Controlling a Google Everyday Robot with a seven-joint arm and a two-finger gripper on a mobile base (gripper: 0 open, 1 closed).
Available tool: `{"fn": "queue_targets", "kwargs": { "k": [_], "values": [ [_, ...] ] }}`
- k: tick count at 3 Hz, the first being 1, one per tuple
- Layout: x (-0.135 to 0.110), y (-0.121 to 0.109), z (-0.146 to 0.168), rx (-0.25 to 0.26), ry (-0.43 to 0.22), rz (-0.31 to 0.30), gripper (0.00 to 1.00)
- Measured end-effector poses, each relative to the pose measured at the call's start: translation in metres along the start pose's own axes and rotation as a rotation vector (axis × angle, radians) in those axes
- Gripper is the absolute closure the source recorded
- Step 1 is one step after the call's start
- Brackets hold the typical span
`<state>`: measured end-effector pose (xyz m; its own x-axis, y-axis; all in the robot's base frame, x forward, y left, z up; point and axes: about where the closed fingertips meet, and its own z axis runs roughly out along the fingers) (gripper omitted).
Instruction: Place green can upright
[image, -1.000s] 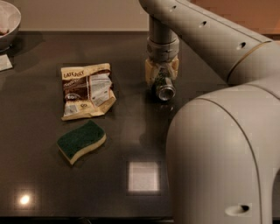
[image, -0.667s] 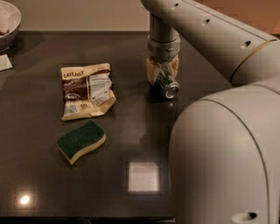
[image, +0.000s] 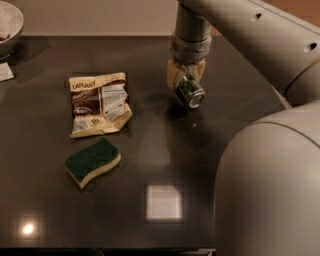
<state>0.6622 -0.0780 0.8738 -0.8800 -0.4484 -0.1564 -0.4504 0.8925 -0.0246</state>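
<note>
two-finger gripper (image: 187, 82) low over dark tabletop (image: 150, 150), jaws clamped on small dark green metal can (image: 190, 93); can between jaws, long axis tilted, silver end down-forward, needs rotating to vertical

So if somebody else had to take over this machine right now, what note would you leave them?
End effector: at the far side of the dark table, shut on the small dark green metal can.
Can: tilted, silver end toward the camera, not upright; contact with the table unclear.
Done: can grasped.
Left: turn it upright, set it down, release.
Nearby, apart from the can: crumpled brown snack bag, green-topped sponge.
</note>
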Motion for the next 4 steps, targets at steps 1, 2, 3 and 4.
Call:
{"fn": "queue_targets", "kwargs": {
  "k": [1,2,3,4],
  "values": [
    [0.009,0.004,-0.019,-0.035,-0.117,-0.082,1.0],
    [0.022,0.011,-0.035,-0.073,-0.268,-0.183,1.0],
    [0.04,0.02,-0.043,-0.117,-0.419,-0.282,1.0],
    [0.053,0.028,-0.048,-0.166,-0.586,-0.335,1.0]
  ]
}}
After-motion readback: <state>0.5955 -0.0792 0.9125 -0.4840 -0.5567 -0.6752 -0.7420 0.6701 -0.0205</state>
